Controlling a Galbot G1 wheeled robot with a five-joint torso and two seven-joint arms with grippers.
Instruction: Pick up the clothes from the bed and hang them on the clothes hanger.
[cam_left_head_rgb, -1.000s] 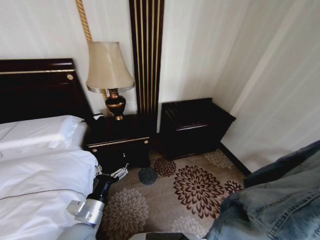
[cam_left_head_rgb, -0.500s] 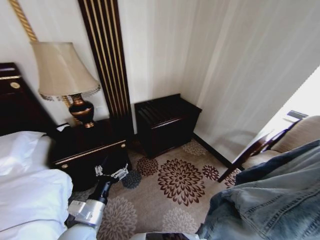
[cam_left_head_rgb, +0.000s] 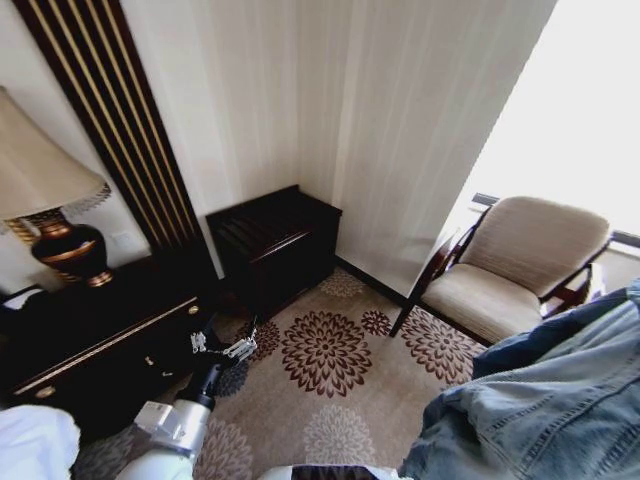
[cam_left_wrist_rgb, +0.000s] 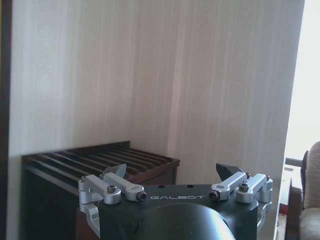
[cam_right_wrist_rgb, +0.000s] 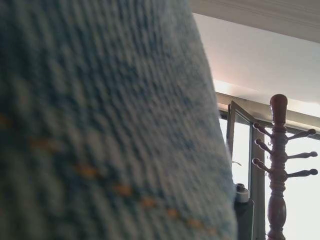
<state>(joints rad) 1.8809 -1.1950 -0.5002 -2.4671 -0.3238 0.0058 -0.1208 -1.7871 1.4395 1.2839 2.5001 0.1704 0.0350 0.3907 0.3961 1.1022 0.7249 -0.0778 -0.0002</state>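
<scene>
Left gripper (cam_left_wrist_rgb: 172, 176) fingers spread apart, nothing between them; the silver fingertips (cam_left_wrist_rgb: 114, 171) point toward a dark slatted wooden luggage rack (cam_left_wrist_rgb: 100, 161) standing against the striped cream wall (cam_left_wrist_rgb: 150, 75). In the head view the left gripper (cam_left_head_rgb: 222, 346) hangs low over the beige carpet with brown flower medallions (cam_left_head_rgb: 325, 352), just beside the dark bedside cabinet with gold trim (cam_left_head_rgb: 95, 345). A cream-shaded lamp with a dark gold-banded base (cam_left_head_rgb: 45, 200) stands on that cabinet, beyond the fingers. A corner of the white bed sheet (cam_left_head_rgb: 35, 445) sits to the left of the left arm.

Right gripper: cannot tell its finger state, covered by cloth. The light-blue washed denim jacket (cam_left_head_rgb: 545, 400) is bunched up on the right side, off the bed, right against the right wrist camera, orange stitching visible (cam_right_wrist_rgb: 100, 125). Past the denim a brown turned-wood coat stand with pegs (cam_right_wrist_rgb: 277, 165) rises by the bright window (cam_right_wrist_rgb: 240, 155). A beige cushioned armchair with dark wooden arms (cam_left_head_rgb: 520, 265) sits near the window, well apart from the left fingers.
</scene>
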